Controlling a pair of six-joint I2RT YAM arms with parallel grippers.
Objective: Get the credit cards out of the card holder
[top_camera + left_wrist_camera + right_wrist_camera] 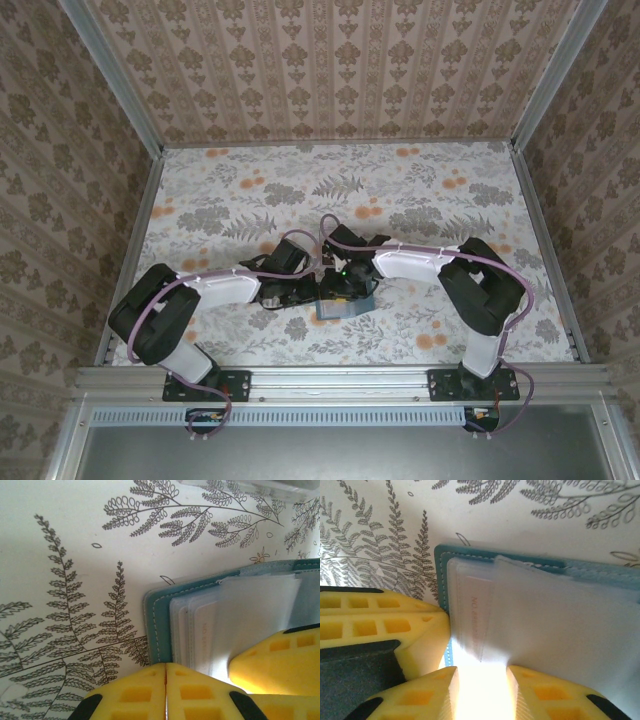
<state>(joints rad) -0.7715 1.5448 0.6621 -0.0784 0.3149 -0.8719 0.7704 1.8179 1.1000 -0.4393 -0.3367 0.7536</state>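
Card holder (343, 308) lies open mid-tabletop (230, 200) | left gripper (165, 667) jaws closed, at its edge | right gripper (481, 675) jaws: glare between them, I can't tell if they're holding | credit cards (476, 611) sleeved, thin, likely slick; I'd pinch an exposed edge.

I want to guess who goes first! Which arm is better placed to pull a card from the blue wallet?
Probably the right. The right gripper is open at the edge of the clear sleeves, where a card shows. The left gripper is shut, its tips at the teal edge of the card holder.
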